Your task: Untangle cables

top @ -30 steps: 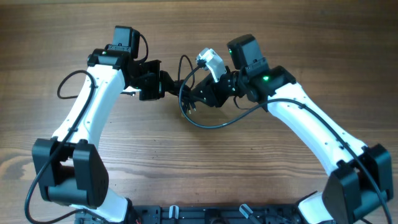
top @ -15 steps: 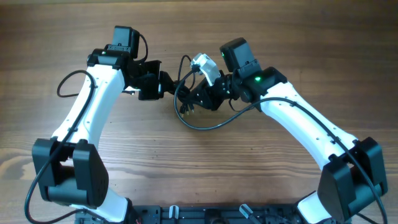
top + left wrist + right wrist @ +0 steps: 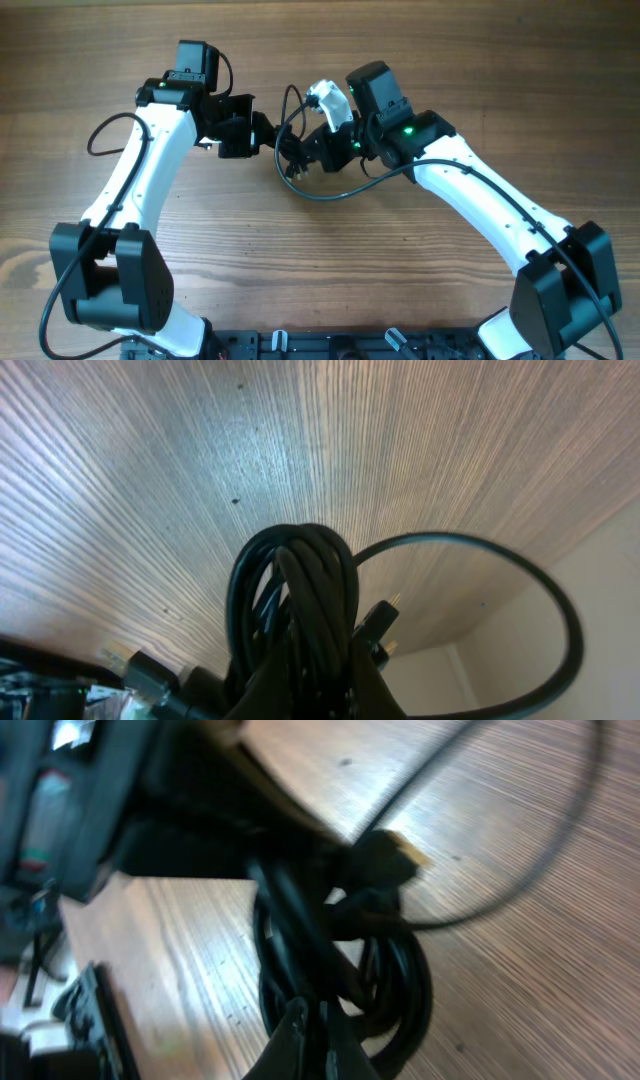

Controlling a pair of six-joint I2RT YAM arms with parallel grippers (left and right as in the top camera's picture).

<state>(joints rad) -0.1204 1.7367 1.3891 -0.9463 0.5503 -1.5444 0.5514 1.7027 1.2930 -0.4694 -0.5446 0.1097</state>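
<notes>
Both my claws are at the cables (image 3: 295,595) rn. Left claw (image 3: 312,685) is clamped tight on the coiled bundle; its wrist cam shows several black strands arching up out of the fingers. Right claw (image 3: 318,1045) is closed too, w/ no strands between its fingers, as far as that blurry view lets me tell.

Where it is: the bundle hangs between the 2 claws, which sit nearly touching, over the far-middle part of the wooden table (image 3: 300,260). One loose loop (image 3: 560,610) swings out wide from the coil and curves back toward my right arm. It looks to hang above the wood, can't be sure.

Handling, my guess: thin cords, light, soft, some springy stiffness, so they'll keep some of their curve wherever I let go. The rubbery jacket prob. gives decent grip and won't slip much. The coil seems springy and likely wants to curl back on itself. Not fragile overall, but the plug (image 3: 385,860) w/ the gold tip is the weak spot and also the bit that snags in loops.

Best hold, imo: pinch one strand just behind a plug body, not the metal tip and not the whole coil. Keep the other claw on the main bundle as anchor, then draw apart gently so the knot doesn't cinch.
</notes>
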